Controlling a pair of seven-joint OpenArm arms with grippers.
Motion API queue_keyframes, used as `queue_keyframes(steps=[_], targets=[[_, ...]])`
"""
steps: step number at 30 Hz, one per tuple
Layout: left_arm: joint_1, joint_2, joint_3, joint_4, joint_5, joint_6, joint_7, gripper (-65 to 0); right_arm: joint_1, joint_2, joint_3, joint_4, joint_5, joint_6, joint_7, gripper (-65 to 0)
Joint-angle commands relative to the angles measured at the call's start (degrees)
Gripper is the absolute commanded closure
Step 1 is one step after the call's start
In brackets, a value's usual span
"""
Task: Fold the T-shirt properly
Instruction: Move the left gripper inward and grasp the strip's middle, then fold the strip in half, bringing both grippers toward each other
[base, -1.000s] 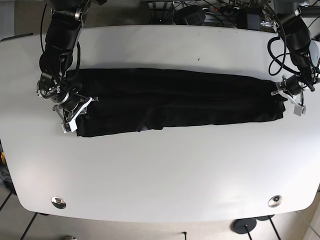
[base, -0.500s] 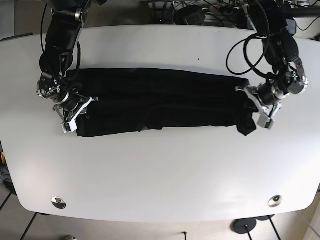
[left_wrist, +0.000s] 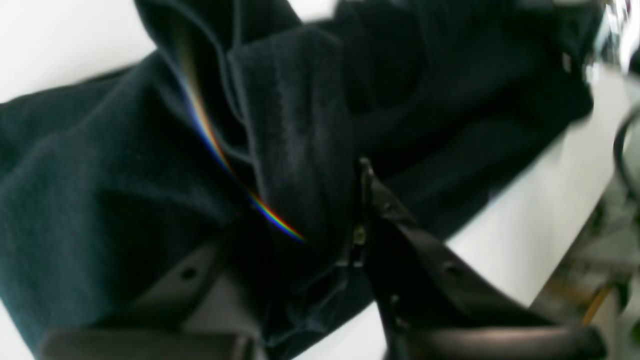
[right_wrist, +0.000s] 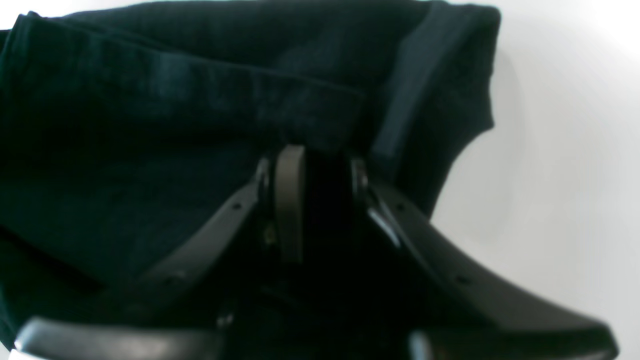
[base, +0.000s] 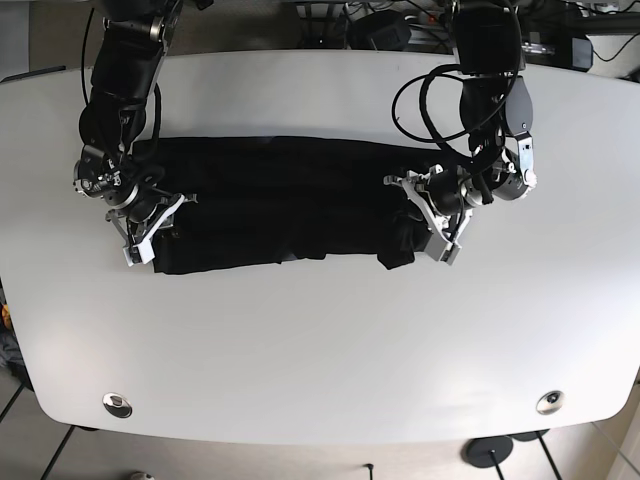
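T-shirt (base: 280, 205): black, lying as a long band across the table (base: 320, 340) at frame centre. Left gripper (base: 432, 222) clamps its right end; right gripper (base: 140, 222) clamps the left end. Fabric appears soft, limp (likely sags); best gripped at corners.

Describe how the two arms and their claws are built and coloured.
Both arms are black, jointed segments with loose black cables looping alongside. The left claw and right claw have silver metal wrist hardware and pale finger tips in the base view. Up close, the left claw and right claw show dark, curved fingers with small screw holes.
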Motion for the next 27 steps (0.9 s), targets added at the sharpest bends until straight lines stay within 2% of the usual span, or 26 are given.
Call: queue_keyframes(steps=[1,3,9,11,14,18,19,20,21,24,25,27], targets=[[-1.63,-0.17,0.27,1.2,-1.49,2.78,-0.86,-20.6,0.72,0.36,0.08,0.64,-0.38,-0.01,-0.48,-11.7],[-1.81,-0.34,3.61,1.38,-1.49,4.89,-0.86,-26.4,0.72,0.36,0.08,0.64,-0.38,-0.01,-0.48,-11.7],[-3.92,-4.21,22.86,11.66,-1.06,7.88,-0.86,-27.1,0.89,0.36,-0.01,0.64,-0.3,-0.01,-0.48,-11.7],[-3.92,-3.77,23.48,15.18,3.6,7.71,-0.86,-27.1,0.89,0.36,-0.01,0.64,-0.3,-0.01,-0.48,-11.7],[-4.54,-3.24,22.33,15.97,6.59,7.62,-0.86,-26.8,0.89,0.36,-0.01,0.73,-0.3,-0.01,-0.57,-11.7],[-3.48,-3.33,11.26,15.79,6.33,7.53,-0.86,-26.8,0.72,0.27,0.43,8.02,-0.21,-0.01,-3.03,-14.6],[-2.51,-3.24,7.92,15.88,6.33,7.44,-0.86,-26.8,0.81,-0.26,0.43,10.22,-0.03,-0.01,-4.88,-18.7],[-1.63,-2.98,2.73,15.71,6.33,7.36,-0.86,-26.8,0.81,-0.7,1.84,13.83,1.73,-0.01,-7.51,-28.2],[-1.37,-2.98,0.44,15.62,6.33,6.48,-0.86,-26.8,0.72,-0.79,3.16,16.2,3.49,-0.01,-9.1,-35.2],[-0.4,-2.98,-4.3,13.95,6.33,-0.38,-0.86,-25.8,0.63,-0.43,6.5,20.77,11.92,-0.01,-14.81,-55.2],[-0.32,-2.98,-6.41,12.36,6.33,-4.07,-0.86,-18.7,0.63,-0.26,9.48,21.47,17.73,-0.01,-17.8,-61.7],[-0.49,-2.98,-7.65,8.5,6.33,-7.41,-0.86,-3.3,0.63,1.06,13.88,21.03,25.46,-0.01,-21.76,-63.6]])
